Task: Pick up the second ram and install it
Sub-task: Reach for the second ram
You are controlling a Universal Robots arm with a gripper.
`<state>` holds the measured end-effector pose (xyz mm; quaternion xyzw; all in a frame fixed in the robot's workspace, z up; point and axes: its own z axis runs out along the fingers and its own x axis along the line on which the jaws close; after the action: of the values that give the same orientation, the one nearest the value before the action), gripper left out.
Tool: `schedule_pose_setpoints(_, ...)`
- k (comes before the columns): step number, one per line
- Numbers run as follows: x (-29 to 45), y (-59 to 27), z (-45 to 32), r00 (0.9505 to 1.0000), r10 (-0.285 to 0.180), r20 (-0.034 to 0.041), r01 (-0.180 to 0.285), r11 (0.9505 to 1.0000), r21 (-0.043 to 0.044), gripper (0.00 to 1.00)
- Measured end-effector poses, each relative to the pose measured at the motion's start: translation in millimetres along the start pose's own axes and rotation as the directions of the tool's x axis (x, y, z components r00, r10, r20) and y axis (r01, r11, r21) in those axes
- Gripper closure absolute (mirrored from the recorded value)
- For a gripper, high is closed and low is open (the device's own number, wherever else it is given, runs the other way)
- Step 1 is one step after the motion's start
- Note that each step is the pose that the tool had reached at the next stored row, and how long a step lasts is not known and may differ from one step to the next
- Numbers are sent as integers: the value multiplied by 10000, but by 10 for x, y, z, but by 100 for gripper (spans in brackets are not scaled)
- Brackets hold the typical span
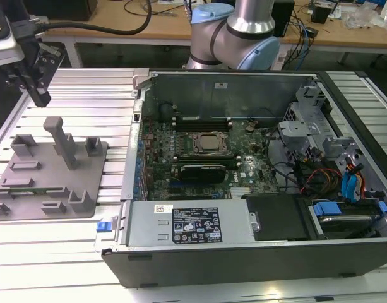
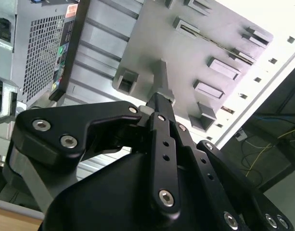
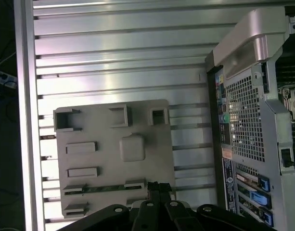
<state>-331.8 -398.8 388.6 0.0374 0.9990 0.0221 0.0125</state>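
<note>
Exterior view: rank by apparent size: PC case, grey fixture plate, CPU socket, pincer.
1. PC case
2. grey fixture plate
3. pincer
4. CPU socket: this looks clearly smaller than the pincer. The pincer hangs above the table and may be nearer the camera.

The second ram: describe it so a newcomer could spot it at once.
Find the grey fixture plate on the slatted table beside the open computer case. Near its edge, the second ram spans two low grey blocks: a thin strip, the plate's only green part.
</note>
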Motion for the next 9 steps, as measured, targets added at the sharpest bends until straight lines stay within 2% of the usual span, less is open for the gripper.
schedule_pose_setpoints(6,122,-9,2,10000,0,0,0,10000,0,92)
schedule_pose_setpoints(9,225,-18,14,10000,0,1,0,10000,0,92)
